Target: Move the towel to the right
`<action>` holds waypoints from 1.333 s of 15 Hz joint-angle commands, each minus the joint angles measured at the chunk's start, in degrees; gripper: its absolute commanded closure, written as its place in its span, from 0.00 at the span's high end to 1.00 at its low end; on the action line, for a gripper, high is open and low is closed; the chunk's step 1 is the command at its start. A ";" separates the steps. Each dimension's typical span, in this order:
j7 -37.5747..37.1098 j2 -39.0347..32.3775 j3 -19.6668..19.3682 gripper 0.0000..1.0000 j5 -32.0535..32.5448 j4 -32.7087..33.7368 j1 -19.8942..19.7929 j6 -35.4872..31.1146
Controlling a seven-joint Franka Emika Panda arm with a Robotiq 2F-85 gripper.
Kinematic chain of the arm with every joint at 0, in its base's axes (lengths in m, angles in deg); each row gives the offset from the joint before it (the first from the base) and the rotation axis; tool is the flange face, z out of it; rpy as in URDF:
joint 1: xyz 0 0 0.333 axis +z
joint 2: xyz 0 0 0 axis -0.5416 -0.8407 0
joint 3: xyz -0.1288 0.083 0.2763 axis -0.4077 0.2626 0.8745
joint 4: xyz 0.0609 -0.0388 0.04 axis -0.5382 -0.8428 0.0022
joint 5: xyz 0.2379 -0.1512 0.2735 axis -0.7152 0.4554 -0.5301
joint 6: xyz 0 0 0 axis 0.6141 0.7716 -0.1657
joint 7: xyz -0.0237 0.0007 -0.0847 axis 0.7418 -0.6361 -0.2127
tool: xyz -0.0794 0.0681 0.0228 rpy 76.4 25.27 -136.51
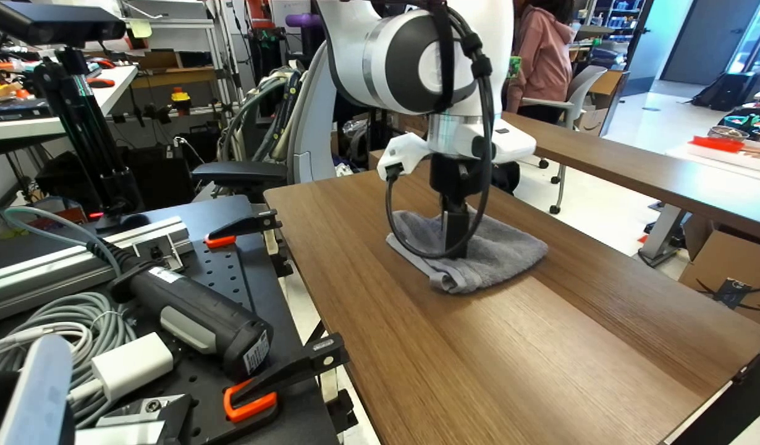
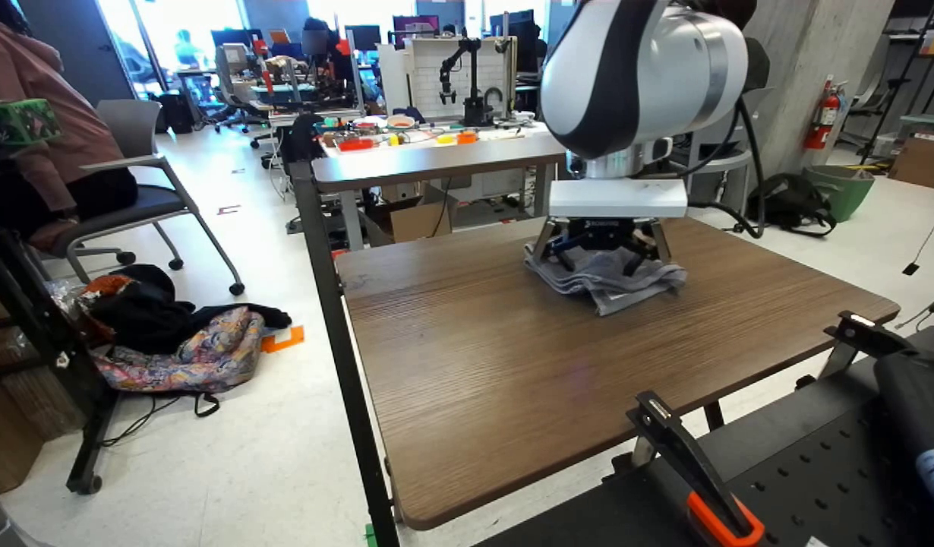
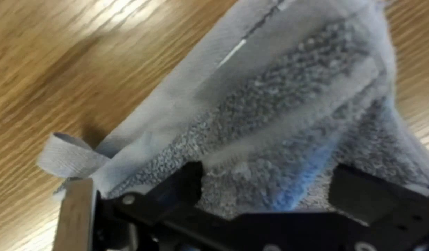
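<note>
Honestly, not much of this job can be called done yet. The towel (image 1: 503, 247) is seen lying rumpled on the wooden tabletop (image 1: 540, 358), right below the claw (image 2: 600, 264). No pinch can be made out: in the wrist view the fingertips (image 3: 190, 177) are spread well apart, with the towel's loose folds shown in the gap, so nothing seems to be held. Whether it's being pressed by the tips or only nearly touched can't be told.

So, as a guess, the lining-up is sorted, while the grip, the shift to the right and the letting-go are left to be done. No target spot can be seen, so a towel sitting at its goal can't be ruled out either.

Clutter-wise, a black cable (image 1: 488, 148) is looped down beside the claw and could get snagged if the towel is dragged along. Past the tabletop's edge, off to one side of the claw, a black bench (image 1: 222, 272) is loaded with a dark handheld tool (image 1: 198, 316), coiled cables (image 1: 94, 307) and orange-and-black clamps (image 1: 293, 369); those are well apart from the towel, so little trouble is expected there. Beyond the claw in an exterior view, an office chair (image 1: 315, 120) is parked, and a person in a pink hoodie (image 1: 544, 55) is seated farther off.
</note>
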 commanded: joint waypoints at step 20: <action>10.17 7.69 -1.89 1.00 -6.23 8.65 -13.79 19.41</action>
